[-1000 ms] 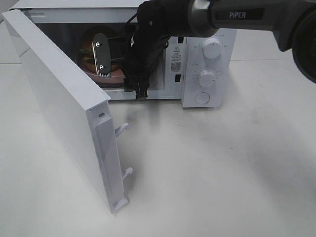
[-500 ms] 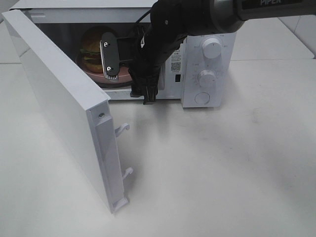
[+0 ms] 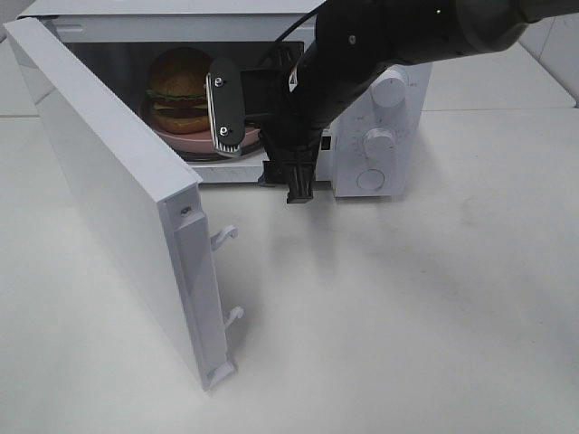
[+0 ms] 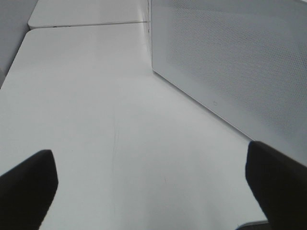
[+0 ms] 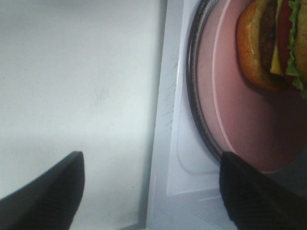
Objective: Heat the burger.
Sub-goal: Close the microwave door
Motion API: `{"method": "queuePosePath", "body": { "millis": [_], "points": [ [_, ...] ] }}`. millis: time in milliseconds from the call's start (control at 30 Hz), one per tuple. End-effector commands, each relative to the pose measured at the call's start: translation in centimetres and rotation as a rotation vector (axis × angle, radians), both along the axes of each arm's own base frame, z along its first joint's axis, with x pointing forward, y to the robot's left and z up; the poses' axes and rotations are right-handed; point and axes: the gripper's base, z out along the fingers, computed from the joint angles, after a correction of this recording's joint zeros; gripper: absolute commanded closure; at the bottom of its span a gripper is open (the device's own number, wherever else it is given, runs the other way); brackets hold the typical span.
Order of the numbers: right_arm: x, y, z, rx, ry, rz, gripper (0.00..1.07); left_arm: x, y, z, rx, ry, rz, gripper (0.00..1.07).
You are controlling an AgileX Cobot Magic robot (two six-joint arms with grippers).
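Golden-brown and glossy, the round layered burger [image 3: 179,86] sits on a round pink plate [image 3: 194,143] inside the white box-shaped microwave [image 3: 380,185], at eleven o'clock in the high view. Loading looks done; shutting the white door [image 3: 109,208], swung toward eight o'clock, and turning the round white knobs [image 3: 389,89] remain. The right claw [image 5: 151,191] hovers at the oven mouth, released, empty; the left claw [image 4: 152,187] gapes over the white tabletop [image 4: 86,96].

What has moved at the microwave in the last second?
The right claw, open and empty, drew back from the burger toward the microwave opening, rightward in the high view, uncovering it. Burger, pink plate and open door stayed put.
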Motion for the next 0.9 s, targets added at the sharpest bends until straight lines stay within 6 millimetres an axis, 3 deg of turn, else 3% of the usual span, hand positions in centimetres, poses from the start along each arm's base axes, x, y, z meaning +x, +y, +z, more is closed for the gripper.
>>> {"method": "queuePosePath", "body": {
  "millis": [33, 400, 900],
  "points": [
    [-1.2, -0.9, 0.9, 0.007, -0.011, -0.001, 0.31, -0.2, 0.0, -0.1, -0.003, -0.018, 0.002, 0.07],
    [-4.1, -3.0, 2.2, 0.026, 0.004, -0.032, 0.31, -0.2, 0.0, -0.1, -0.003, -0.018, 0.002, 0.07],
    [-10.4, -7.8, 3.6, 0.152, 0.125, -0.271, 0.31, -0.2, 0.0, -0.1, -0.003, -0.018, 0.002, 0.07]
  ]
}}
